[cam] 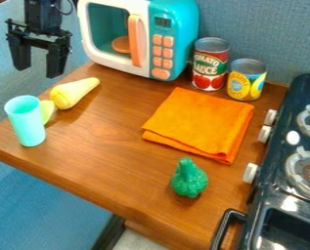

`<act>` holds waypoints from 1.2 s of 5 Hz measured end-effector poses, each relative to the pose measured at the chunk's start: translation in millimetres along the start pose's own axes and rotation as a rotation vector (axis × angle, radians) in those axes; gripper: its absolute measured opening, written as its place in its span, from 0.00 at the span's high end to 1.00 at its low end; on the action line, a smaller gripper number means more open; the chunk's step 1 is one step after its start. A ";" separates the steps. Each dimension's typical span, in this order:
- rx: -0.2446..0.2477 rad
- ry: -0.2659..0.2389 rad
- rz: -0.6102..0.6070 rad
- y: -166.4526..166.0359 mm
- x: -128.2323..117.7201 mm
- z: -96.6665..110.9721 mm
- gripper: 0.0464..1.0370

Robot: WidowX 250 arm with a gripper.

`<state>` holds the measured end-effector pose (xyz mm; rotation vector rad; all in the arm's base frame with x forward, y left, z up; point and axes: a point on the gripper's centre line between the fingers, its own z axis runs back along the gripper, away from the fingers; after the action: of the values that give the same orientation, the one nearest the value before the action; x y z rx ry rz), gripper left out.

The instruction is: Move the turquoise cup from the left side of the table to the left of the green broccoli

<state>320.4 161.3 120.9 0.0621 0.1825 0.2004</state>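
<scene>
Wooden desk [111, 151], end effector [38, 72] at 10 o'clock, empty and spread wide.
From it, the yellow vegetable [71, 95] lies at 4 o'clock, the cup [28, 123] at 6.

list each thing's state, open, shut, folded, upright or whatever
black two-finger gripper: open, empty
teal toy microwave: door shut
red tin can: upright, closed
yellow tin can: upright, closed
orange cloth: folded, flat
mint plastic cup: upright
pale yellow toy vegetable: lying down
yellow-green toy: partly hidden
green toy broccoli: unclear if upright
</scene>
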 end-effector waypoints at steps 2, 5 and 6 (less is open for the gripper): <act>-0.009 0.030 -0.067 -7.1 -15.0 -31.7 0.03; 0.123 -0.032 -0.062 7.2 -38.1 -23.8 0.03; 0.114 -0.019 -0.084 5.9 -37.3 -28.2 0.03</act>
<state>278.1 160.8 100.2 0.1698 0.1771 0.1055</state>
